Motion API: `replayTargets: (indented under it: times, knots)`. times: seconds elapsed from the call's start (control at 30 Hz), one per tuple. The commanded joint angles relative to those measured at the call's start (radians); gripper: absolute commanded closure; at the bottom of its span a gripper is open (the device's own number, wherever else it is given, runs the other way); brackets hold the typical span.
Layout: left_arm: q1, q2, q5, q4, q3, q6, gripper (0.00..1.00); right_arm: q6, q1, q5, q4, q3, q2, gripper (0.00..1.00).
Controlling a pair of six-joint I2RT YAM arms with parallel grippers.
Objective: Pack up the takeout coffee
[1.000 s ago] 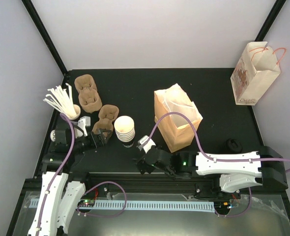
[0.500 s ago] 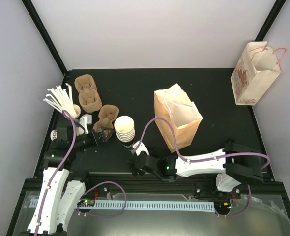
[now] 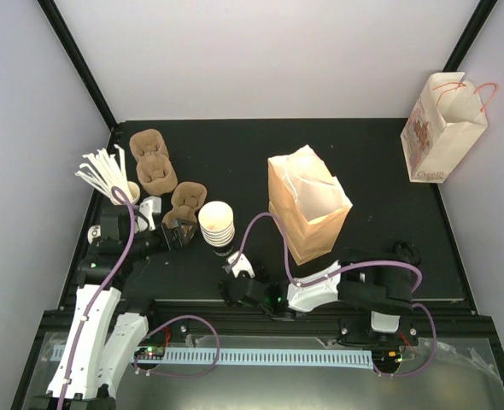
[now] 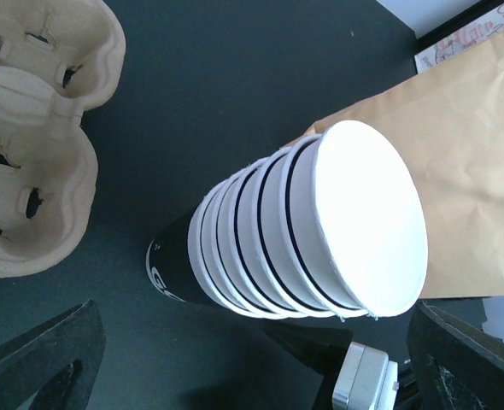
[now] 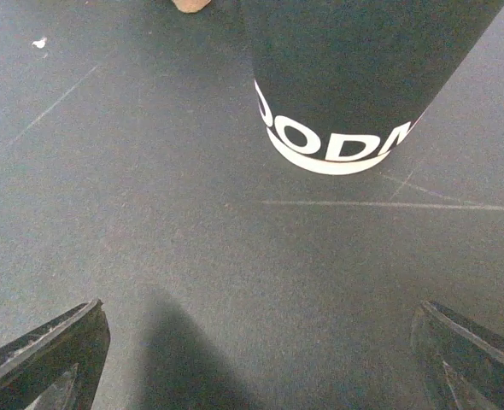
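A stack of several nested white paper cups (image 3: 216, 219) stands left of centre; the lowest one shows a dark band with white lettering (image 5: 346, 94). In the left wrist view the stack (image 4: 320, 235) leans across the frame. My left gripper (image 3: 178, 232) is open just left of the stack, with nothing between its fingers (image 4: 38, 359). My right gripper (image 3: 234, 275) is low on the table just in front of the stack, and it is open and empty (image 5: 256, 367). A small round black lid (image 3: 406, 250) lies at the right by my right arm.
An open brown paper bag (image 3: 308, 205) stands right of the cups. A white printed bag (image 3: 444, 128) stands at the far right. Brown pulp carriers (image 3: 154, 162) (image 3: 189, 196) lie at the left, beside a holder of white stirrers (image 3: 107, 175).
My right arm has folded in and swung left, and its gripper has moved slightly left and nearer the front edge, still facing the cup stack. The left gripper has barely moved.
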Motion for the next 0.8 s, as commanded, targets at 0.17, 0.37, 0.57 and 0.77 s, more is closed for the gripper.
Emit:
replayTargets:
  times: [0.17,0.37,0.57,0.77]
  knots:
    - [-0.006,-0.022,-0.073,-0.005,0.052,0.021,0.01,-0.019,-0.053,0.126,0.215,0.033,0.102,0.10]
    - [-0.006,-0.028,-0.088,-0.019,0.052,0.022,0.01,-0.031,-0.099,0.090,0.303,0.022,0.155,0.15]
    - [-0.005,-0.012,-0.095,-0.016,0.053,0.022,0.01,-0.052,-0.170,0.024,0.369,0.028,0.211,0.21]
    - [-0.005,0.007,-0.113,-0.015,0.050,0.022,0.01,-0.069,-0.204,-0.010,0.399,0.061,0.262,0.22]
